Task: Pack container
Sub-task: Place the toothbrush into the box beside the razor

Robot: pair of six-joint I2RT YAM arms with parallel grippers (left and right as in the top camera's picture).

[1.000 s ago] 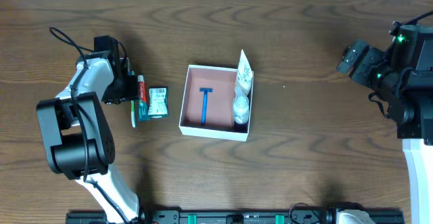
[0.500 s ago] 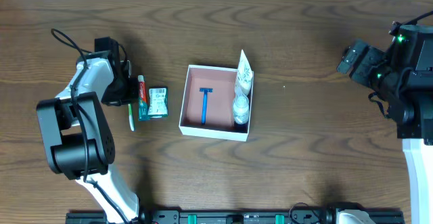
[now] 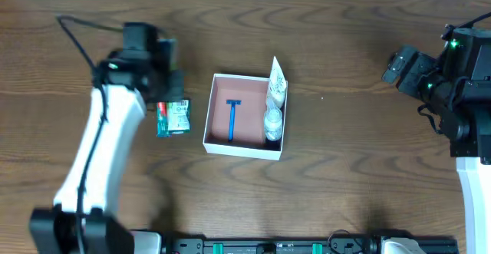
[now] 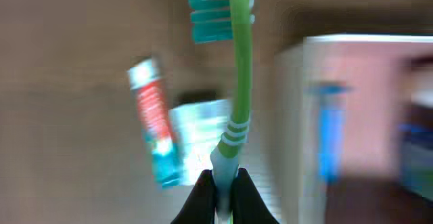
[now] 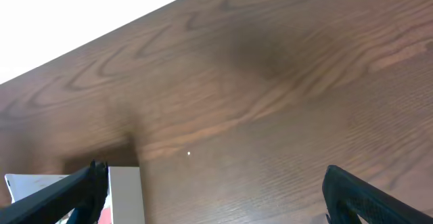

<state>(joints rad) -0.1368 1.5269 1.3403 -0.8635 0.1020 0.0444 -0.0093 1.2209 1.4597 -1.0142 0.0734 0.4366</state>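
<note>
The container (image 3: 252, 108), a square white box with a pinkish-brown inside, stands mid-table and holds a blue razor (image 3: 232, 120), a white tube (image 3: 276, 85) and a small bottle (image 3: 271, 122). My left gripper (image 3: 167, 81) is just left of the container. In the left wrist view the left gripper (image 4: 222, 180) is shut on a green toothbrush (image 4: 238, 75), held above the table with its bristles pointing away. The container (image 4: 369, 82) and razor (image 4: 329, 136) lie to the right, blurred. My right gripper (image 5: 216, 200) is open and empty at the far right (image 3: 399, 66).
A red-and-teal toothpaste tube (image 4: 154, 122) and a small green packet (image 3: 179, 116) lie on the table left of the container, partly under my left arm. A corner of the container's wall (image 5: 125, 190) shows in the right wrist view.
My left arm has lifted the green toothbrush from the table beside the toothpaste and swung right toward the container. The right arm has not moved.
</note>
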